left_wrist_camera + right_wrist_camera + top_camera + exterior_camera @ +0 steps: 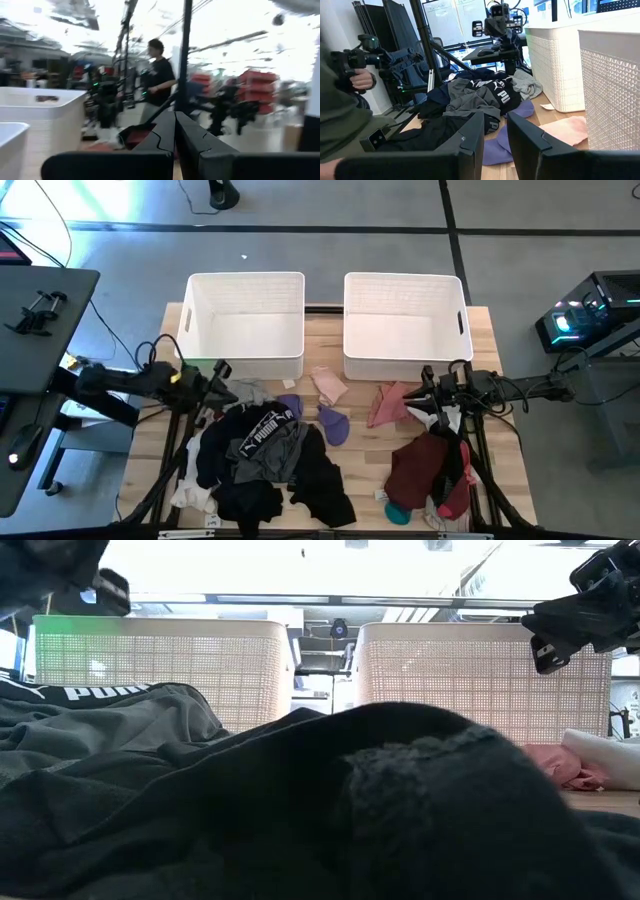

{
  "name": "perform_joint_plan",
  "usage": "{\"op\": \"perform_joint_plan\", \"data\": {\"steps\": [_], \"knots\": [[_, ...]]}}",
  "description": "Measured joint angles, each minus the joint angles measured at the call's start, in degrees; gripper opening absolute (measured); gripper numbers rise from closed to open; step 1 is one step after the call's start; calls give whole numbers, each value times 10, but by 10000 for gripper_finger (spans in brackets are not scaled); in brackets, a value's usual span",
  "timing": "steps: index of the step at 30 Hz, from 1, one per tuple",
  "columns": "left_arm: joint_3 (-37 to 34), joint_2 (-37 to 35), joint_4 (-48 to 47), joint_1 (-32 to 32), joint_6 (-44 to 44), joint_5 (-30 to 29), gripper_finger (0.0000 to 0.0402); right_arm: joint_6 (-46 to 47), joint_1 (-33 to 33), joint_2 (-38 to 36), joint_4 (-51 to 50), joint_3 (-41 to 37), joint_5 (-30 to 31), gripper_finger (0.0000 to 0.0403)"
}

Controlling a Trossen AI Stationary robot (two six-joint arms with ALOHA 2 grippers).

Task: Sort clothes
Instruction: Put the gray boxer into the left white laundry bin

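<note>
- Left gripper (222, 370) hovered closed and empty – the dark clothes (265, 460) heaped just below it.
- Right gripper (433, 375) hung slightly parted, holding nothing – pink garment (388, 405) beside it, maroon pile (425, 470) beneath.

Counted on the table (490, 330):
- White bins — two, side by side: left bin (245, 320), right bin (404, 322).
- Clothes heaps — two: dark pile (265, 460), maroon pile (430, 470).
- Loose pieces between them — four: two lavender (333, 425) (289, 406), one cream (329, 385), one pink (386, 406).
- Robot arms — two.
- Persons seen beyond the table — one (159, 75).
</note>
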Motion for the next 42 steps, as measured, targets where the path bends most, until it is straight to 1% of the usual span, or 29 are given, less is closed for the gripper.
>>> {"op": "perform_joint_plan", "data": {"steps": [2, 4, 7, 9, 11, 14, 16, 19, 21, 24, 27, 29, 32, 35, 38, 40, 42], "knots": [[28, 53, -11, -28, 15, -68, 0, 0, 0, 0, 0, 0, 0, 73], [64, 122, -25, -57, 31, -133, 0, 0, 0, 0, 0, 0, 0, 73], [143, 237, -68, -95, 58, -202, 0, 0, 0, 0, 0, 0, 0, 73], [207, 311, -126, -120, 77, -238, 0, 0, 0, 0, 0, 0, 0, 73], [268, 378, -207, -145, 88, -271, 0, 0, 0, 0, 0, 0, 0, 73], [352, 465, -331, -185, 80, -312, 0, 0, 0, 0, 0, 0, 0, 73], [395, 511, -405, -213, 51, -337, 0, 0, 0, 0, 0, 0, 0, 73], [438, 566, -493, -246, -28, -352, 0, 0, 0, 0, 0, 0, 0, 73], [449, 589, -530, -262, -104, -353, 0, 0, 0, 0, 0, 0, 0, 73], [448, 616, -556, -278, -231, -353, 6, 0, 0, 0, 0, 0, 0, 73], [448, 641, -569, -289, -328, -350, 32, 0, 0, 0, 0, 0, 0, 73], [448, 659, -569, -292, -371, -350, 59, 0, 0, 0, 0, 0, 0, 73], [448, 685, -567, -291, -415, -354, 105, 0, 0, 0, 0, 0, 0, 73], [448, 714, -566, -283, -441, -383, 156, 0, 0, 0, 0, 0, 0, 73], [448, 748, -562, -268, -446, -410, 203, 0, 0, 0, 0, 0, 0, 73], [448, 774, -560, -255, -446, -411, 224, 0, 0, 0, 0, 0, 0, 73], [448, 801, -552, -239, -444, -405, 235, 0, 0, 0, 0, 0, 0, 73]]}}
